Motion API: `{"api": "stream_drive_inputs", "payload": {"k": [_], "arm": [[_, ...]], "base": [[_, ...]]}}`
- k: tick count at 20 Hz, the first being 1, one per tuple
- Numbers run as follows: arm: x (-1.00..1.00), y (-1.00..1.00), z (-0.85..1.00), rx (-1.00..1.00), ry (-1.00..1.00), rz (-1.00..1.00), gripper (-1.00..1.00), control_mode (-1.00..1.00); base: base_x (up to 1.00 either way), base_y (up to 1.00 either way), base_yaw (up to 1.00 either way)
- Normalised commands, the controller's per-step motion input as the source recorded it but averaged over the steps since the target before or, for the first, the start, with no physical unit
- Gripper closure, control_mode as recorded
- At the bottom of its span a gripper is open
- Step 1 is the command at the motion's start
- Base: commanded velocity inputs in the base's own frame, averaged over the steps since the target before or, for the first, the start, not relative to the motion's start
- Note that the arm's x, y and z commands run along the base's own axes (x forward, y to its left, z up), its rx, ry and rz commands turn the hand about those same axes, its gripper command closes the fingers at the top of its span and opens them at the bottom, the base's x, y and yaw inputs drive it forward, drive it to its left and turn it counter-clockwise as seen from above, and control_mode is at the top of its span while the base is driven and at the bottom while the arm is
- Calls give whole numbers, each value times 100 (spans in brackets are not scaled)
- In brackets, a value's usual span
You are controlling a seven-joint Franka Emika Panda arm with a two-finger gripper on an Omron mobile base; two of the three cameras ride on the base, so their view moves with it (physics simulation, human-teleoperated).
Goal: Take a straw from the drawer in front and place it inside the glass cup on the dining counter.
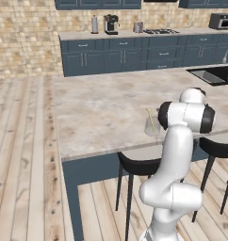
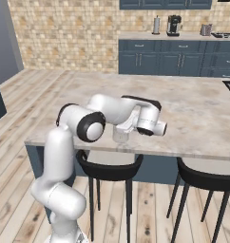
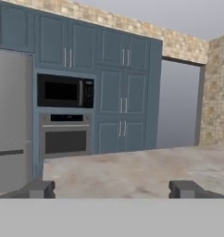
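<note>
Straw [image 1: 150,120] is in the glass cup [image 1: 152,127], leaning a bit off vertical, top end poking above the rim. Cup stands on the dining worktop [image 1: 101,108] near its front edge, just above the stools [image 1: 137,165].

Jaws are wide open with nothing between them: in the hand view the two fingertips [image 3: 39,189] sit far apart at the bottom, bare worktop between them. Gripper [image 2: 160,128] is level, pointing sideways along the worktop, not down.

Key relation: in the right base view the cup [image 2: 120,134] sits just behind and below the hand, tucked under the wrist, so the straw's long axis runs roughly square to where the jaws point. My read is that the placement is done and any next move is a clear retreat without clipping the cup.

Hard to see: the straw can't be made out in the right base view, and the arm blocks part of the cup. Whether the wrist touches the cup, can't tell. Hand camera faces the far cabinets and oven [image 3: 64,134].
</note>
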Motion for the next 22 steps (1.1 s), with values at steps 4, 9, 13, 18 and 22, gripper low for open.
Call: {"api": "stream_drive_inputs", "payload": {"k": [4,9,13,18,22], "arm": [[-56,5,100,3,-1,-9,-100,-100],[-73,22,100,0,0,-13,-100,-100],[-67,76,100,-11,0,-2,-100,-100],[-31,100,100,-29,14,0,-100,-100],[-13,100,98,-33,23,2,-100,-100]], "base": [[0,0,0],[0,0,0],[0,0,0],[0,0,0],[0,0,0]]}}
